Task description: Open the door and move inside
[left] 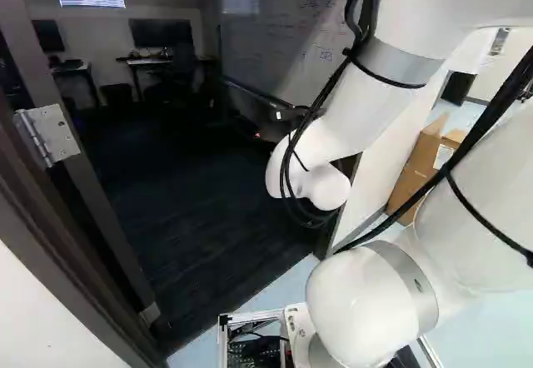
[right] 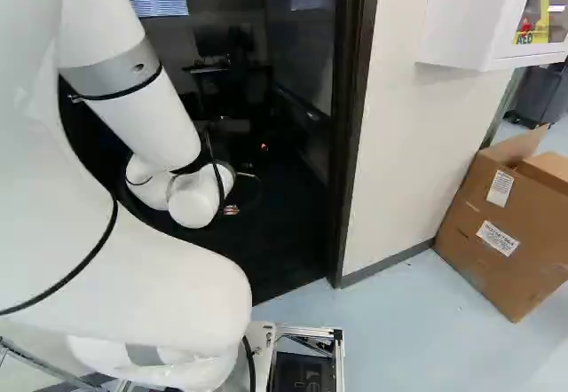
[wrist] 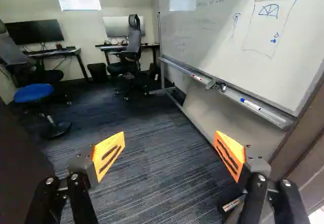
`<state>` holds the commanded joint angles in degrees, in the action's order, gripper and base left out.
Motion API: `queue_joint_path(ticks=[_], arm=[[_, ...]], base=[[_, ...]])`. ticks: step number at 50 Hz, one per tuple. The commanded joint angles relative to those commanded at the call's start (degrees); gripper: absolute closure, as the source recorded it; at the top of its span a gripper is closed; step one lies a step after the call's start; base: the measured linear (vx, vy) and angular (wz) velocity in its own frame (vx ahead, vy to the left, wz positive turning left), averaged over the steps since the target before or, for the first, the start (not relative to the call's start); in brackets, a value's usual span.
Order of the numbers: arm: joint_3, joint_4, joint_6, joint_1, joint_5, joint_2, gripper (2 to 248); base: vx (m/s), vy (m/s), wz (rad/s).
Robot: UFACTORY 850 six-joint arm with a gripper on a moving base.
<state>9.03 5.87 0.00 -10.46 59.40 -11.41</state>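
Door (left: 98, 218): one, dark, standing open at the left of the left base view, seen nearly edge-on. A metal hinge (left: 48, 136) joins it to the door frame (right: 353, 135), whose other post rises near the middle of the right base view.

Arm (right: 133, 113): one, white, mine, reaching through the doorway, wrist bent. Black cables run along it.

Gripper (right: 264, 147): one, black. I read its fingers in the wrist view as spread wide apart, orange pads (wrist: 108, 154) facing each other, nothing clasped; carpet (wrist: 152, 173) shows between them.

Whiteboard (wrist: 212, 26): one, ahead of the gripper and off to one side, with drawings in blue and red. Its tray (wrist: 277, 119) bears a blue-capped marker (wrist: 250, 104).

Seating, on the gripper's other side: round blue stool (wrist: 34, 92), near a dark desk chair. A second chair (wrist: 132, 46) stands farther ahead, by a desk with a pale monitor (wrist: 116, 26). Black bin (wrist: 97, 72), between the two desks.

Outside the doorway: pale floor (right: 426, 339), open cardboard box (right: 506, 232) near the wall (right: 399, 135), white wall cabinet (right: 457, 19) above.
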Motion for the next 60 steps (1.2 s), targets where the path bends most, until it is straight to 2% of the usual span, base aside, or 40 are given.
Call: queue_joint_path(ticks=[38, 60], arm=[[0.0, 0.0, 0.0, 0.0, 0.0, 0.0, 3], [0.0, 0.0, 0.0, 0.0, 0.0, 0.0, 3]], base=[[0.074, 0.002, -0.005], [0.096, 0.031, 0.145]])
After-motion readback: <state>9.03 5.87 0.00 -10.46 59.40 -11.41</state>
